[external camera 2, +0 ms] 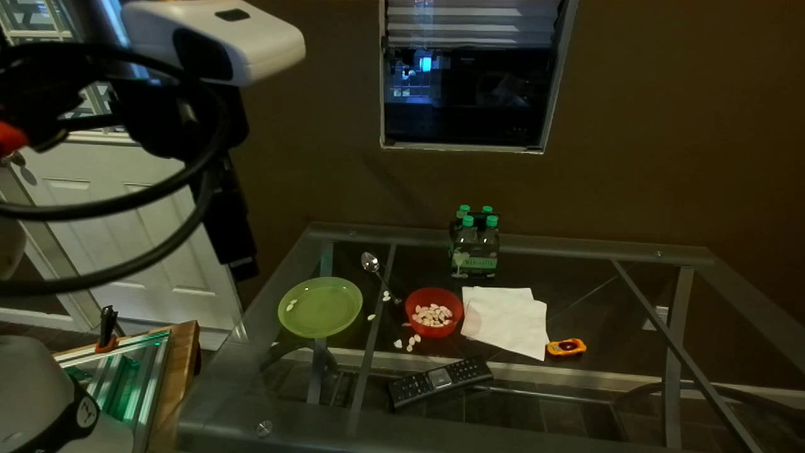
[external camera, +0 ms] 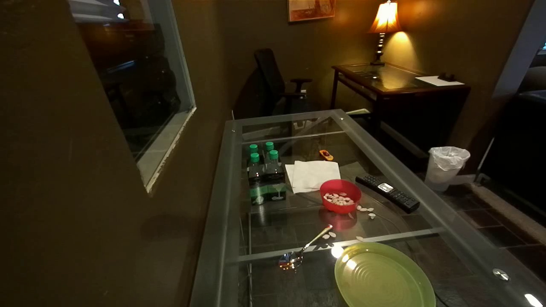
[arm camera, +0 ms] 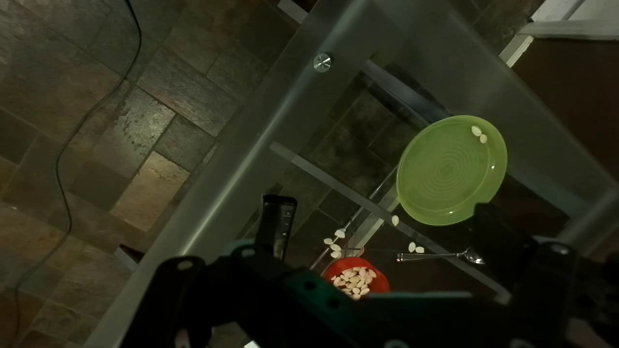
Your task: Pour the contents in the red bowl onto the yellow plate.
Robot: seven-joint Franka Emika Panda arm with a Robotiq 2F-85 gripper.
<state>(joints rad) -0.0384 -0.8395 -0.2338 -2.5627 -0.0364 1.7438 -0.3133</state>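
A glass worktop [external camera 2: 377,428] bears the lot. Its yellow-green plate [external camera 2: 322,309] lies left of centre in an exterior view; the red bowl [external camera 2: 435,296] stands upright just below that frame's middle. In the wrist view the fingers [arm camera: 495,237] stand wide apart, gripping nothing. To do it well, I'd straddle one bowl wall, pinch gently, lift level, then tip slowly, low over the plate, so the pale seeds [external camera 2: 433,314] inside slide out rather than scatter.
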